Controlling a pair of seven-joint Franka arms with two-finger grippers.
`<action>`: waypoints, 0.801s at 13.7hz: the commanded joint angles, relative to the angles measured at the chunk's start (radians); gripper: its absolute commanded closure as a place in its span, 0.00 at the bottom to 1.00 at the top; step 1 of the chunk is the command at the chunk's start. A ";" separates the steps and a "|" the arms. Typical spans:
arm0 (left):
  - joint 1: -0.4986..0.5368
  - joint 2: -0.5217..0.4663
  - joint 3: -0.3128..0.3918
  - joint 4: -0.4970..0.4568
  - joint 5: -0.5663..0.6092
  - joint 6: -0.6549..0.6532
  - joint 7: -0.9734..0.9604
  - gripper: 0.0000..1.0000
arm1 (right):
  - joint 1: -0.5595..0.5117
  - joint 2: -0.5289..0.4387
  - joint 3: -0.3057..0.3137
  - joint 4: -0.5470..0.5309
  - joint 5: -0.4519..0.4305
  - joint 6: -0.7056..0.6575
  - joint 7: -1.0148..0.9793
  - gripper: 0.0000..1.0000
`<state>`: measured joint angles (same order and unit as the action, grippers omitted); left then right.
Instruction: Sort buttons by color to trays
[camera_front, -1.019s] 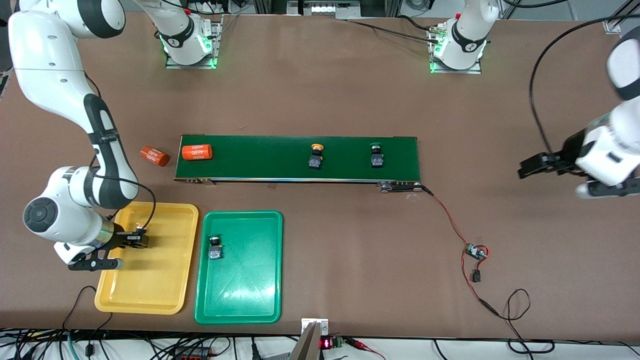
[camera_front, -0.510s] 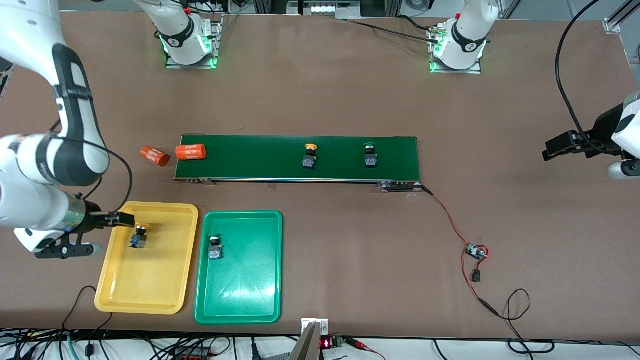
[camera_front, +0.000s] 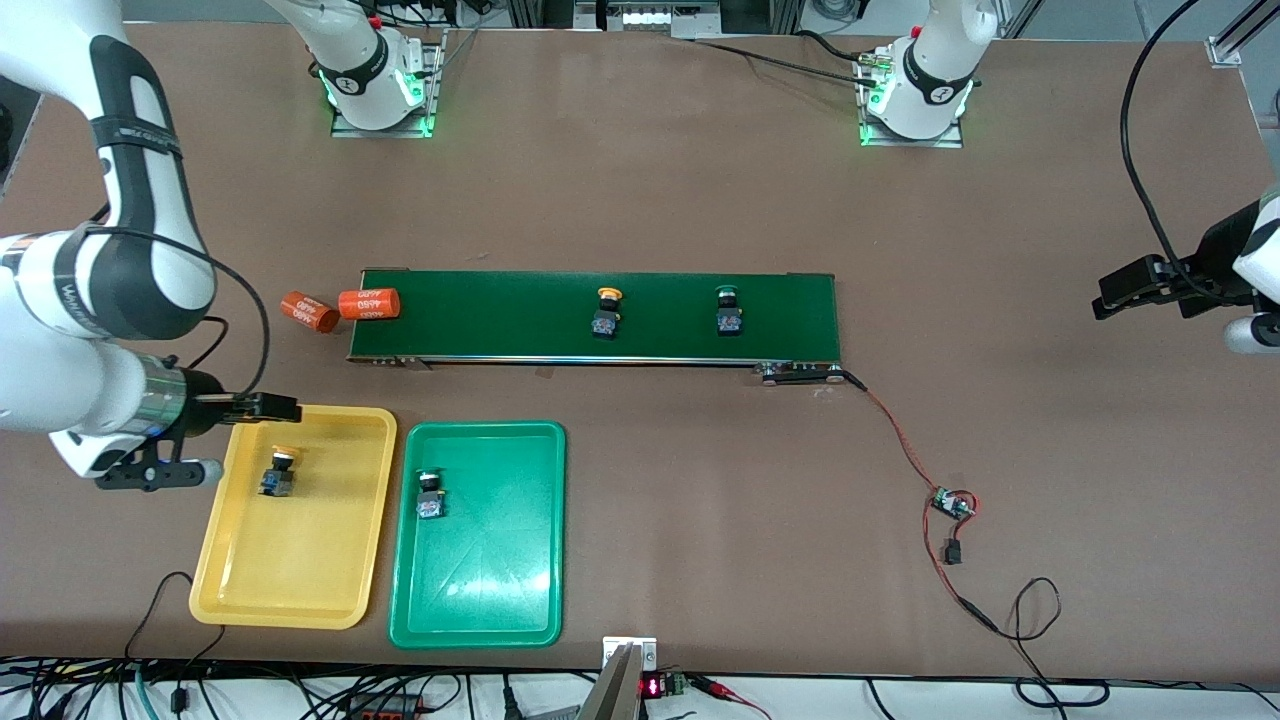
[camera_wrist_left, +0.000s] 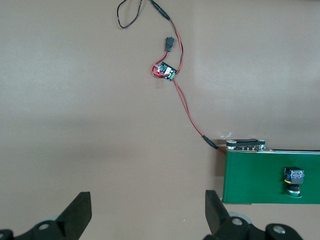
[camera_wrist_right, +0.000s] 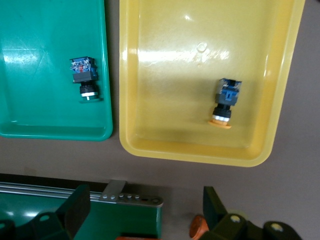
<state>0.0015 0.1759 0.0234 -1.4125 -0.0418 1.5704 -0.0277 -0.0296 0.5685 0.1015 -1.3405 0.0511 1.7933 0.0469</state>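
Note:
A yellow-capped button lies in the yellow tray. A green-capped button lies in the green tray. Another yellow button and another green button sit on the dark-green belt. My right gripper is open and empty over the yellow tray's edge nearest the belt. Its wrist view shows the gripper, the yellow tray with its button, and the green tray with its button. My left gripper waits open over bare table, past the belt's end.
One orange cylinder lies at the belt's end toward the right arm, touching a second one on the table. A red wire runs from the belt to a small circuit board, which also shows in the left wrist view.
My right gripper let go of the yellow button in the yellow tray and drew back toward the belt. The belt's buttons and cylinder shifted toward the right arm's end. The left arm swung outward.

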 joint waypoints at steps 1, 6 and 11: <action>0.003 -0.009 -0.003 0.018 0.016 -0.024 -0.009 0.00 | 0.034 -0.042 -0.002 -0.043 0.006 -0.002 0.088 0.00; 0.008 -0.010 -0.013 0.017 0.016 -0.012 -0.005 0.00 | 0.057 -0.038 0.003 -0.042 0.007 0.004 0.160 0.00; 0.009 -0.010 -0.003 0.009 0.014 0.002 -0.005 0.00 | 0.123 -0.036 0.003 -0.048 0.012 -0.003 0.287 0.00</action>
<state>0.0041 0.1750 0.0232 -1.4031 -0.0418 1.5675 -0.0299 0.0646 0.5574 0.1055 -1.3554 0.0512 1.7933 0.2805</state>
